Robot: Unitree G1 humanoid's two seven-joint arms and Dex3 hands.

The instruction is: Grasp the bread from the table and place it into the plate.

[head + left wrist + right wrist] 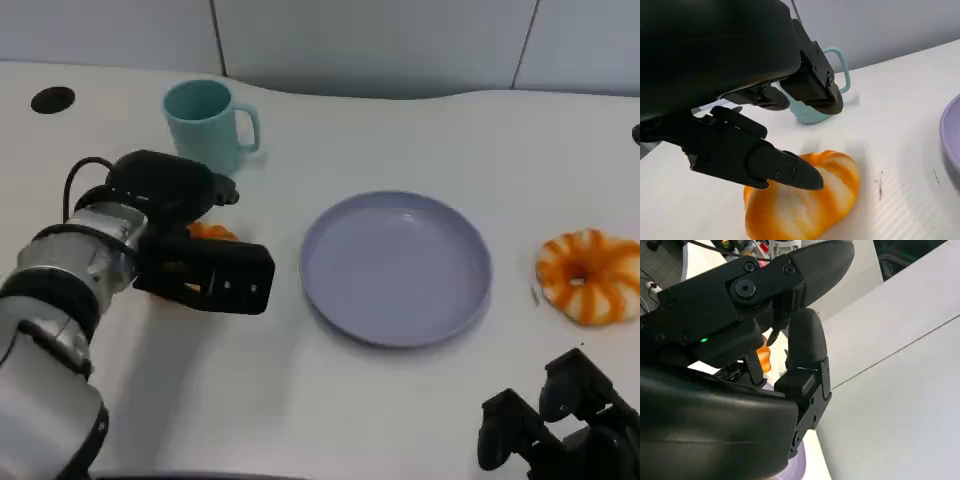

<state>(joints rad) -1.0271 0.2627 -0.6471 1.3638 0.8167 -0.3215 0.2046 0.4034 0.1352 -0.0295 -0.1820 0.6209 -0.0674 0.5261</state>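
Observation:
An orange and white bread (212,232) lies on the white table left of the lilac plate (396,268), mostly covered by my left hand (200,265). In the left wrist view the bread (805,207) sits on the table with one black finger (785,170) lying across its top and the other fingers (812,82) spread above it, apart from it. A second striped bread ring (590,276) lies right of the plate. My right hand (565,420) hovers near the table's front right corner, fingers closed, holding nothing.
A teal mug (208,122) stands behind my left hand, close to the bread (812,107). The plate's rim (951,135) shows beyond the bread in the left wrist view. A dark round hole (52,99) marks the table's far left.

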